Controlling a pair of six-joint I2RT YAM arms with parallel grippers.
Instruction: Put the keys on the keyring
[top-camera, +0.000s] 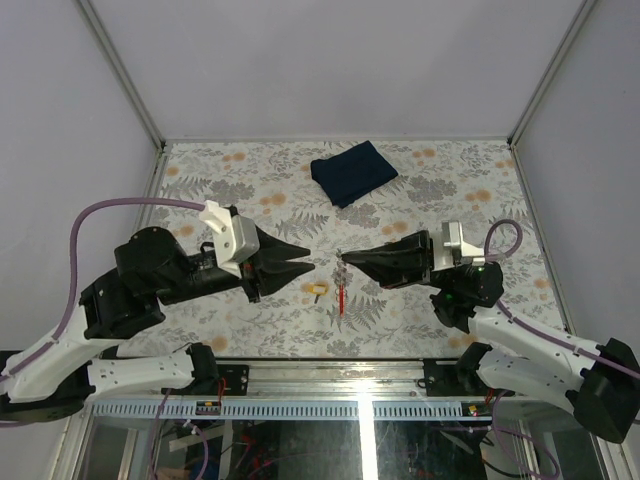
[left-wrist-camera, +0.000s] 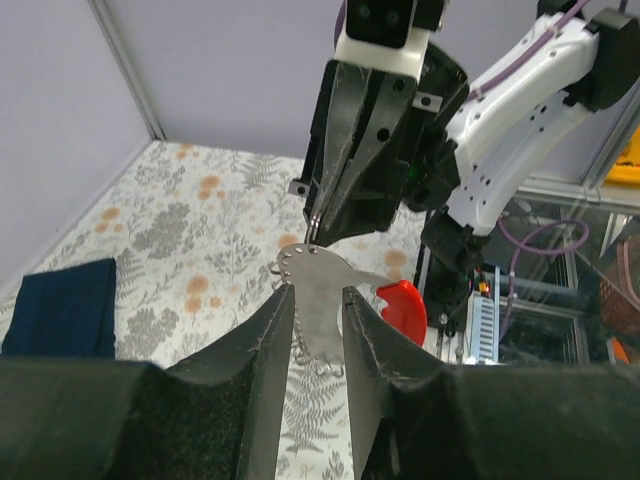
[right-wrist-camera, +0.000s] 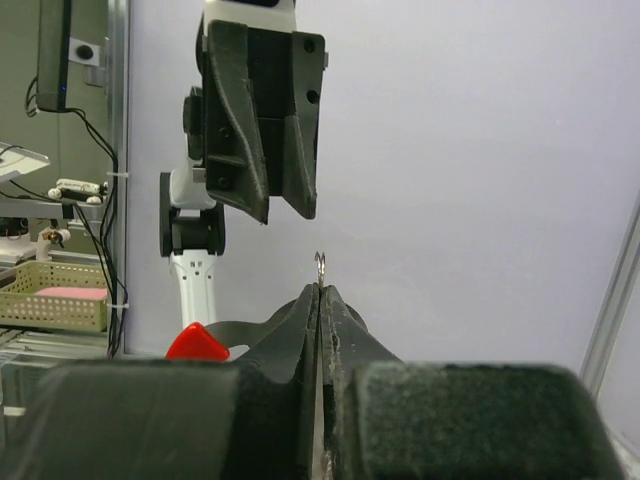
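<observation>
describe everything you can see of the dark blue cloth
The dark blue cloth looks like soft fabric folded into a rough rectangle. It is plain navy with no pattern visible. It lies flat and turned at an angle on the floral table, around the middle of the far side. Nothing rests on it, and only the table touches it.

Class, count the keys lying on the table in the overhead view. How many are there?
1: a yellow-headed key on the table, beside the red tag. Any other key may be hidden by the grippers.
</observation>
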